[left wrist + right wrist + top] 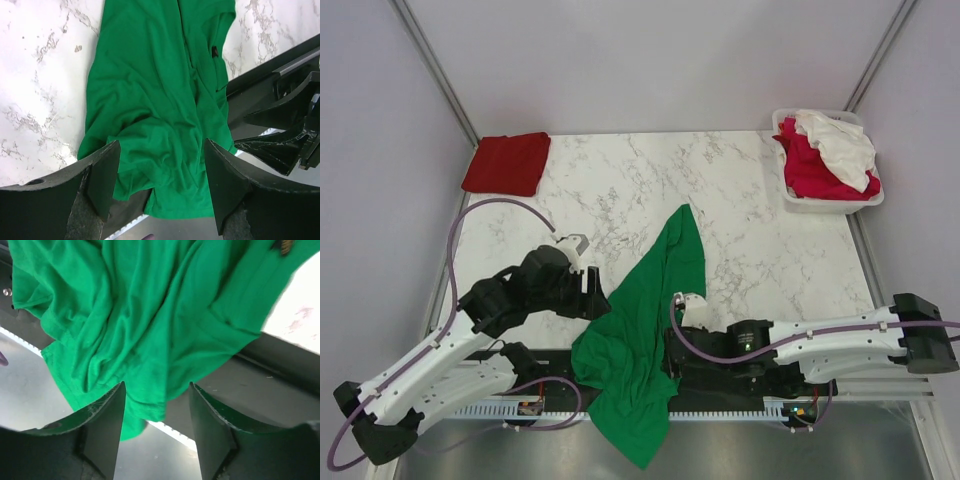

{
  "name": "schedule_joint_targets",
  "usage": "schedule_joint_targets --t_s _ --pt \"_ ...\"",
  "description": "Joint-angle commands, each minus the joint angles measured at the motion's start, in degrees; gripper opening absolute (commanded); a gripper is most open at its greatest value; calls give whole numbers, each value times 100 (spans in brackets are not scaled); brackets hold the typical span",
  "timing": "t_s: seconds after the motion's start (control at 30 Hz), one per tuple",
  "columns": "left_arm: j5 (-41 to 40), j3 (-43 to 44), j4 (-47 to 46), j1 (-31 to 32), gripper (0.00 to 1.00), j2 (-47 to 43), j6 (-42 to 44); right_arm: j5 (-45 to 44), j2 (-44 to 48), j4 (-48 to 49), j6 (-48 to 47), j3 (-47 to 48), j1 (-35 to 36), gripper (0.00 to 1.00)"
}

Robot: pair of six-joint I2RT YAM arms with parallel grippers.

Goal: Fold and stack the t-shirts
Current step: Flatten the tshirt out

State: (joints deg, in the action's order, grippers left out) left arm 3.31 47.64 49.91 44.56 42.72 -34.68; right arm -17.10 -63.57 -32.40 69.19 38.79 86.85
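Green t-shirt [650,330] lies rumpled beneath both jaw gaps; left gripper [162,152] and right gripper [157,390] spread wide, clamping nothing.

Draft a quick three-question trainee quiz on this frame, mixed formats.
1. True or false: the green t-shirt lies wholly on the marble tabletop.
2. Where is the folded dark red t-shirt? A) far left corner B) in the basket C) under the right arm
3. Fill in: the left hand and right hand are both ___.
Key: 1 false, it hangs over the near edge; 2 A; 3 open, with green cloth below the fingers.
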Motion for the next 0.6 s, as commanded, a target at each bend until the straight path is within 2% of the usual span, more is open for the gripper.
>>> schedule_joint_targets --t_s 0.0,0.2,0.33,0.5,0.57 --pt "-479 53 159 185 75 -97 -347 -425 -390 402 736 198 410 61" --pt "-577 26 168 185 75 -255 -408 -487 -893 305 1053 402 877 56" --pt "-612 26 159 203 75 -326 -408 -557 -885 287 1290 288 1018 56" --pt "-647 18 159 229 74 -326 -435 -663 -885 287 1510 244 1194 49" --pt "-665 18 159 229 75 -317 -426 -610 -937 278 1536 244 1212 50"
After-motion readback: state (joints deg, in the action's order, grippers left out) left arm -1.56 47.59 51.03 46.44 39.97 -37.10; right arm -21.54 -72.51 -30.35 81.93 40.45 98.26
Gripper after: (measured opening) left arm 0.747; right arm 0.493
